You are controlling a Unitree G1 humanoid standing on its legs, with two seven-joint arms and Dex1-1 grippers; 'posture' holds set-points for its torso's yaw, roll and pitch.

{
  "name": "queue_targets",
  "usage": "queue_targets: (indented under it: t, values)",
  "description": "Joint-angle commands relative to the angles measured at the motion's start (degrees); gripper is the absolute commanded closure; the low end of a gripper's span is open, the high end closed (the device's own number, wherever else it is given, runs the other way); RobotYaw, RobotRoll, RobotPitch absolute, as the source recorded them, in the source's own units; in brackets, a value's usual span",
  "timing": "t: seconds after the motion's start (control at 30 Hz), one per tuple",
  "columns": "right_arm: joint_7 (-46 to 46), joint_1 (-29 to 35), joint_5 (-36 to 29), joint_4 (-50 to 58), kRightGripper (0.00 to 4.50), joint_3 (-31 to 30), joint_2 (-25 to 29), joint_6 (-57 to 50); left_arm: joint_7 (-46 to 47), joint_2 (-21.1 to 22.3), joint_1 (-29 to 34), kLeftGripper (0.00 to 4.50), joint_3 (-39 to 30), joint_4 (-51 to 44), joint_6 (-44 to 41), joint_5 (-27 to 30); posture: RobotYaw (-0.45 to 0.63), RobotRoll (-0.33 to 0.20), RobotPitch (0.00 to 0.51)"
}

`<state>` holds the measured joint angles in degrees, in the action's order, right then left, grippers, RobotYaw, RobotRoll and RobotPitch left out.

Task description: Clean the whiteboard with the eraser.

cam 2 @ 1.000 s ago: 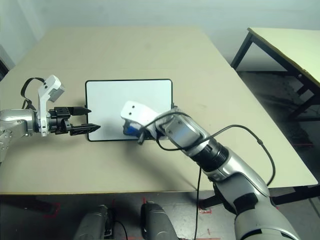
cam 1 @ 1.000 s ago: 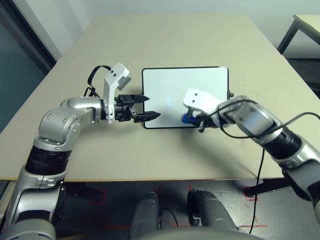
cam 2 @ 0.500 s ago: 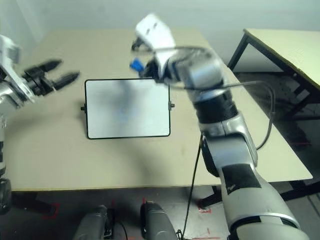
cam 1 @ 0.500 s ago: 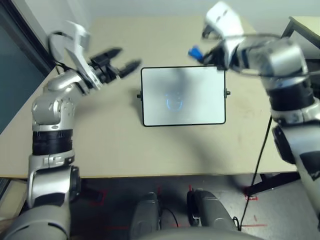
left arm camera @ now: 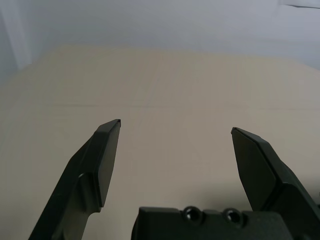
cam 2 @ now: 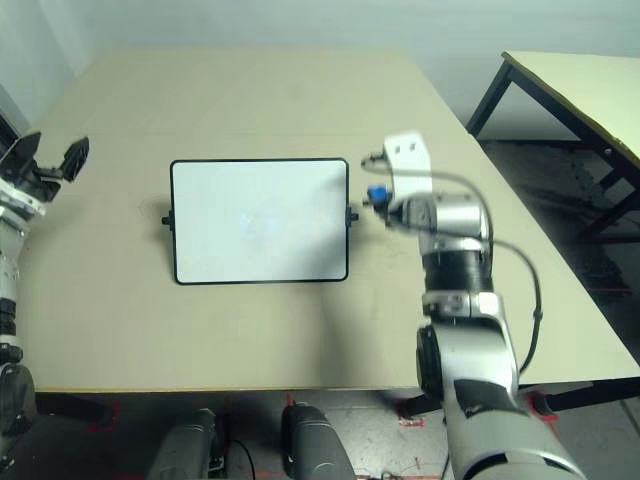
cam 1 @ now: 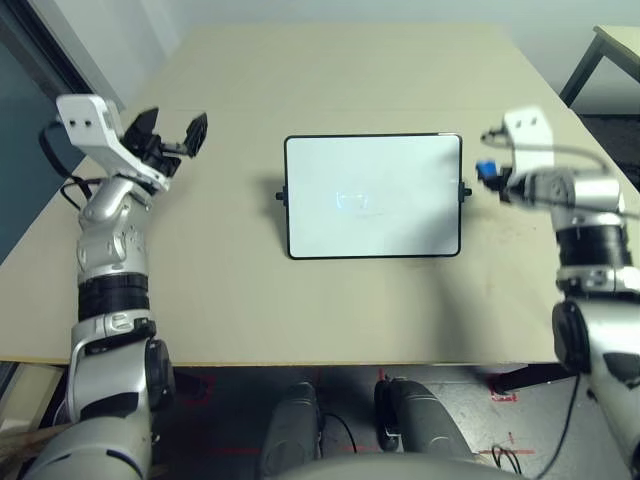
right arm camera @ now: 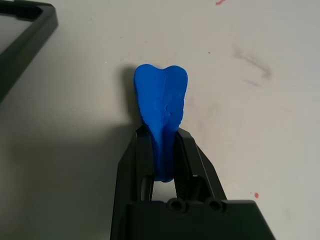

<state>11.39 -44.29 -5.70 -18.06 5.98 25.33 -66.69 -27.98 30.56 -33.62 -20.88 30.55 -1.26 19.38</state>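
Right wrist view: one eraser (right arm camera: pixel 161 107) pinched; one whiteboard (cam 1: pixel 372 196).

You had one whiteboard (cam 1: pixel 372 196), one blue eraser (right arm camera: pixel 160 107), two grippers, left (cam 1: pixel 172 136) and right (cam 1: pixel 490 172), and two tables: the near table (cam 1: pixel 230 290) and a second table (cam 2: pixel 580 88).

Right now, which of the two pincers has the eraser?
The right pincer, off the whiteboard's right short side, is clamped on the blue eraser. The left pincer is spread open with nothing between its fingers, far to the board's left.
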Motion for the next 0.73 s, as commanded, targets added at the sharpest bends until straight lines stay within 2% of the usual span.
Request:
queue_targets:
  t: [0.03, 0.1, 0.13, 0.43, 0.53, 0.63, 0.73]
  values:
    - [-0.24, 2.51, -0.1, 1.7, 3.98, 0.57, 0.03, -1.06, 0.54, -1.43, 1.7, 0.0, 0.69, 1.98, 0.73, -0.8, -0.07, 0.0, 0.108]
    - [-0.41, 2.47, -0.41, 1.89, 3.24, 1.68, -0.16, 0.5, 0.81, -2.42, 1.77, 0.0, 0.97, 2.63, 1.18, -0.92, -0.07, 0.0, 0.104]
    - [-0.49, 2.31, -0.55, 1.86, 3.0, 2.39, -0.08, 2.03, 1.06, -2.83, 1.53, 0.0, 1.04, 2.87, 1.38, -0.95, -0.07, 0.0, 0.103]
    - [-0.2, 3.94, -1.09, 0.05, 0.01, 8.14, 2.32, 24.76, 4.31, -3.84, -1.89, 0.0, -0.36, 8.29, 8.7, -1.4, -0.09, 0.0, 0.095]
    - [-1.45, 4.85, -0.54, -7.04, 0.01, 11.03, 3.73, 37.33, 5.52, -3.84, -2.47, 0.0, -0.7, 11.04, 12.92, -2.0, -0.09, 0.0, 0.088]
    - [-3.09, 5.67, 0.65, -18.99, 0.01, 12.2, 5.15, 53.81, 6.36, -3.34, -2.64, 0.0, -1.35, 15.08, 16.89, -2.28, -0.08, 0.0, 0.068]
    - [-4.73, 5.6, 0.97, -29.89, 0.01, 12.98, 6.47, 64.9, 7.92, -3.18, -1.95, 0.0, -1.91, 17.68, 19.45, -2.45, -0.07, 0.0, 0.056]
